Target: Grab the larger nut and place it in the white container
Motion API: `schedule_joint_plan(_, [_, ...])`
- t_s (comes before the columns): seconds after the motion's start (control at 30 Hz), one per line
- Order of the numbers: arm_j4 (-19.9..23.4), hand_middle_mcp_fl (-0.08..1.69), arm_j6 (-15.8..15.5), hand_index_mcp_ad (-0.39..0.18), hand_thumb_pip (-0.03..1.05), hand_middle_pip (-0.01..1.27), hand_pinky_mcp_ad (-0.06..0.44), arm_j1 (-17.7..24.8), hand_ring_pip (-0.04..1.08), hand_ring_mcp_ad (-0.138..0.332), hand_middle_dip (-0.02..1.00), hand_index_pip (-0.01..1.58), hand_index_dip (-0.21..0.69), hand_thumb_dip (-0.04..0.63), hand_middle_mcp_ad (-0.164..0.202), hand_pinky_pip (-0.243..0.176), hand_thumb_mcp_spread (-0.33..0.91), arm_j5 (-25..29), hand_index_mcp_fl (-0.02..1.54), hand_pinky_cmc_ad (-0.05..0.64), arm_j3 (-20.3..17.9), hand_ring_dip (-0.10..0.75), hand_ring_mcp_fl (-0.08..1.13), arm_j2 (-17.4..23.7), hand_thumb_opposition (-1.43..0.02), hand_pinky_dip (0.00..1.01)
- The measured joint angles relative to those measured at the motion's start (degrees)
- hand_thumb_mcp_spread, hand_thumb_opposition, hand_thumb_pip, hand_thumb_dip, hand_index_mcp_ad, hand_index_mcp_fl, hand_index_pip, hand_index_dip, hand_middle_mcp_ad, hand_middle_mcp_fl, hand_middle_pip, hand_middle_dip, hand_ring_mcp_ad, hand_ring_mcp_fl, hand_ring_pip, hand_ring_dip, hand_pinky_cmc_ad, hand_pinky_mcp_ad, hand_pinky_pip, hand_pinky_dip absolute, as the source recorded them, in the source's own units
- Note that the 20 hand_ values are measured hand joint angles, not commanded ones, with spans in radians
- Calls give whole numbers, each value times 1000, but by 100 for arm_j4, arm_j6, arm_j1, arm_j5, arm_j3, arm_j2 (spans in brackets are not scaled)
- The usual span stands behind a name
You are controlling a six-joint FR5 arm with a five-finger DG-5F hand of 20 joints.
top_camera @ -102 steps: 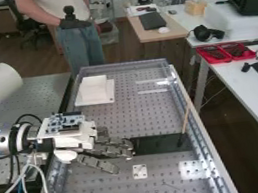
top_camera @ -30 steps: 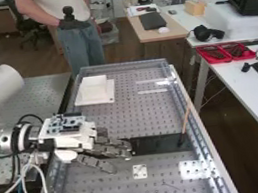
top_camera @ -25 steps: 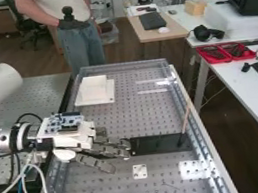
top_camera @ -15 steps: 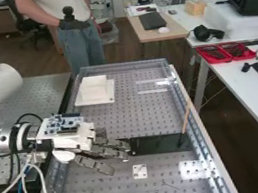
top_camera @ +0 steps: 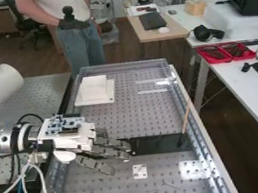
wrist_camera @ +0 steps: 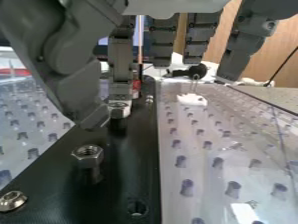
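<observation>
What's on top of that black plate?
A hex nut, one metal fastener and another fastener sit on the black plate. The robot hand covers part, which I can't see.

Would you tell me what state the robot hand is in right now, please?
The robot hand is open, its fingers fairly straight, with nothing in its grasp.

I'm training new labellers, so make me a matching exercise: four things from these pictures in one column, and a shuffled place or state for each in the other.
Things
1. White container
2. Red trays
3. Stick
4. Silver nut

Places and states
A. On the black plate
B. On the white side table
C. Toward the far end of the bench
D. Thin and tilted

Pairs: 1-C, 2-B, 3-D, 4-A
</observation>
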Motion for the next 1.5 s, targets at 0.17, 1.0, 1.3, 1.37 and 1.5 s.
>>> schedule_joint_plan(0.17, [25,5,-38,-152,880,127,278,-15,87,124,253,1311,-21,220,75,-61,257,6,12,333,-43,134,9,51,-836,490])
schedule_joint_plan(1.0, [-166,5,-59,-150,880,127,278,-46,87,120,253,1459,-35,220,75,-61,260,-42,12,333,-59,134,9,490,-836,496])
schedule_joint_plan(1.3, [-318,5,-271,-152,876,127,278,-241,87,120,251,1478,-35,220,75,-61,260,-731,10,333,86,134,5,356,-836,504])
schedule_joint_plan(1.37, [-349,5,-306,-150,876,127,274,-347,87,122,253,1478,-35,220,75,-61,260,-937,10,333,129,134,5,322,-836,504])
schedule_joint_plan(1.5, [-378,5,-381,-154,876,127,278,-546,87,122,251,1478,-35,220,75,-61,260,-1324,10,335,223,134,9,216,-836,506])
